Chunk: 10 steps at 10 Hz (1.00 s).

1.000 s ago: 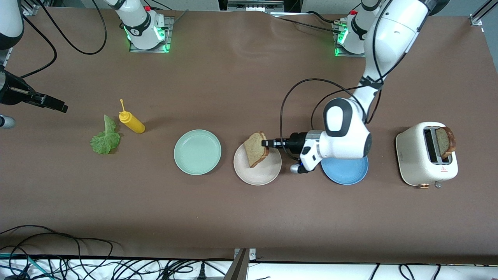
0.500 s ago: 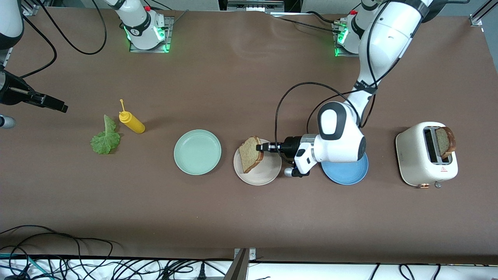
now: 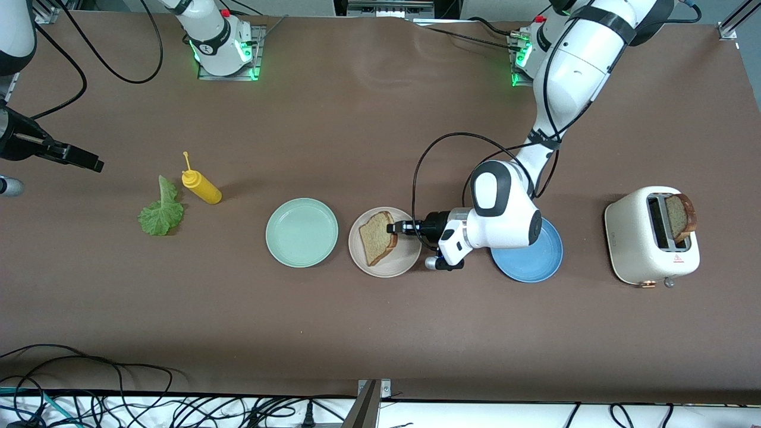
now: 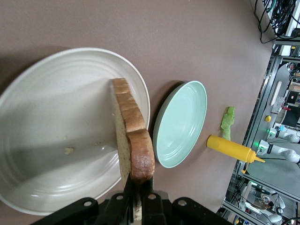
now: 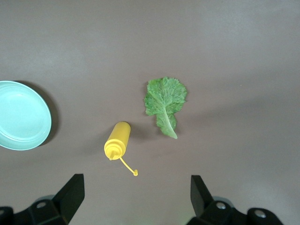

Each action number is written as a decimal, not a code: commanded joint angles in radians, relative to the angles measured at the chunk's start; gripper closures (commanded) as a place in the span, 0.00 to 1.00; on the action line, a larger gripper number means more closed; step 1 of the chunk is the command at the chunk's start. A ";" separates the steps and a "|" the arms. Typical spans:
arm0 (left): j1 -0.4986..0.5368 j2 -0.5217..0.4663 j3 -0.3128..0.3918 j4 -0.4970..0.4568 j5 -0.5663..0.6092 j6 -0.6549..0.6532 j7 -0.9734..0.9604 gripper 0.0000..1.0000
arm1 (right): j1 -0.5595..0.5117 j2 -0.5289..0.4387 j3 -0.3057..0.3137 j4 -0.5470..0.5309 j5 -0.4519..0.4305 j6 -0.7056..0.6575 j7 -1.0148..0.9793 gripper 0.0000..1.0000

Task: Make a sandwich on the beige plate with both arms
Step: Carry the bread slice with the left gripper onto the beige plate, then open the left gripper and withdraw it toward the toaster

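Note:
My left gripper [image 3: 392, 228] is shut on the edge of a brown toast slice [image 3: 377, 238], low over the beige plate [image 3: 404, 258]. The slice leans with its lower edge on the plate. In the left wrist view the slice [image 4: 133, 145] stands on edge between my fingers [image 4: 139, 187] above the beige plate [image 4: 56, 117]. A second toast slice [image 3: 681, 215] sticks out of the toaster [image 3: 651, 235]. The lettuce leaf [image 3: 160, 209] lies on the table toward the right arm's end. My right gripper [image 3: 83, 159] waits open above that end, looking down on the lettuce [image 5: 164, 101].
A mint green plate [image 3: 301, 232] sits beside the beige plate, toward the right arm's end. A blue plate [image 3: 535, 261] lies partly under my left wrist. A yellow mustard bottle [image 3: 202, 186] lies next to the lettuce, also in the right wrist view [image 5: 117, 139].
My left gripper moved toward the right arm's end and came down with the toast slice, which now leans flatter on the beige plate. The plate shifted slightly the same way. The right arm stayed still.

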<state>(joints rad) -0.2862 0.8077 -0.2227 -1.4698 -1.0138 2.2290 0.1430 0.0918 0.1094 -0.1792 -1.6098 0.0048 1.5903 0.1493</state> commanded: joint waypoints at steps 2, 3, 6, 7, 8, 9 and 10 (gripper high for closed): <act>0.015 0.040 0.005 0.019 -0.026 0.005 0.097 0.87 | -0.006 -0.011 0.003 -0.005 0.014 -0.009 0.007 0.00; 0.018 0.062 0.005 0.017 -0.026 0.008 0.159 0.19 | -0.006 -0.011 0.003 -0.005 0.014 -0.007 0.007 0.00; 0.048 0.073 0.028 -0.017 -0.028 0.072 0.225 0.00 | -0.006 -0.011 0.003 -0.004 0.014 -0.007 0.007 0.00; 0.050 0.073 0.049 -0.024 -0.029 0.072 0.225 0.00 | -0.006 -0.013 0.003 -0.005 0.014 -0.009 0.007 0.00; 0.053 0.073 0.057 -0.024 -0.028 0.075 0.227 0.00 | -0.006 -0.013 0.003 -0.005 0.014 -0.007 0.007 0.00; 0.059 0.073 0.060 -0.024 -0.028 0.081 0.225 0.00 | -0.006 -0.013 0.003 -0.005 0.014 -0.007 0.007 0.00; 0.061 0.073 0.071 -0.024 -0.028 0.081 0.224 0.00 | -0.006 -0.011 0.003 -0.004 0.014 -0.007 0.007 0.00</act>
<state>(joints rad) -0.2250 0.8883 -0.1660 -1.4790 -1.0138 2.2920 0.3364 0.0918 0.1093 -0.1792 -1.6098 0.0048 1.5901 0.1493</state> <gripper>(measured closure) 0.040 0.000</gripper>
